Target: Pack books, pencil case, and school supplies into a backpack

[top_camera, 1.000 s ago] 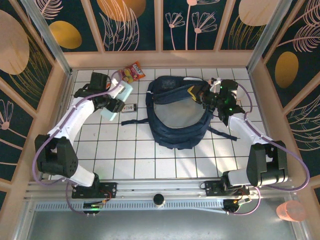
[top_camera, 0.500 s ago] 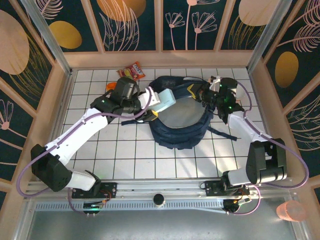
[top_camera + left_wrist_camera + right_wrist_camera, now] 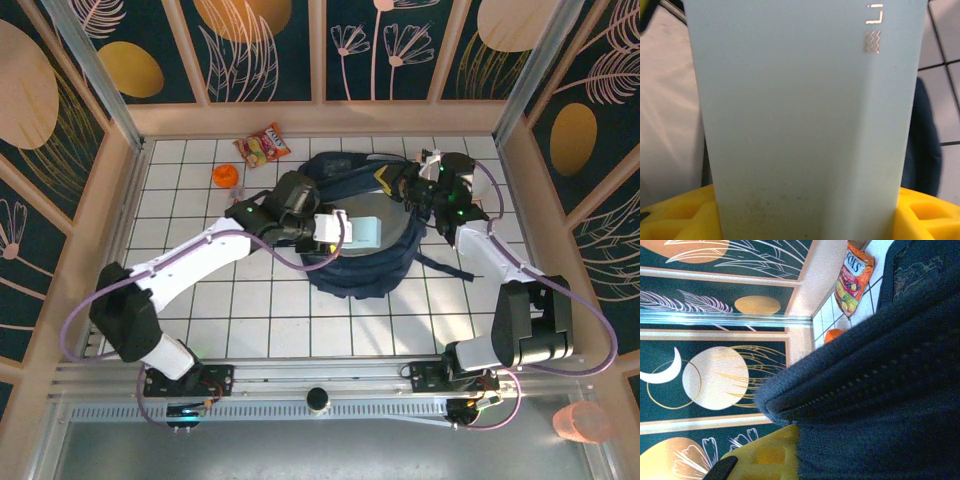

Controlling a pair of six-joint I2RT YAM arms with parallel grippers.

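Note:
The navy backpack (image 3: 360, 275) lies at the middle back of the table with its mouth open, showing a grey lining. My left gripper (image 3: 343, 229) reaches in from the left and is shut on the pencil case (image 3: 363, 232), a pale bluish-white case held over the open mouth. In the left wrist view the pencil case (image 3: 805, 115) fills the space between my yellow fingers (image 3: 675, 217) and carries small reddish marks near its far corner. My right gripper (image 3: 398, 186) is shut on the backpack's upper right rim; its yellow finger (image 3: 770, 455) presses the navy backpack fabric (image 3: 880, 390).
A red-orange snack packet (image 3: 262, 147) lies at the back left, with a small round orange object (image 3: 225, 175) in front of it. Wooden walls (image 3: 320, 118) close the table on three sides. White tiles (image 3: 250, 320) lie in front of the backpack.
My left arm has swung right from the table's left side, carrying the pencil case to above the backpack's open mouth. The right arm has held still.

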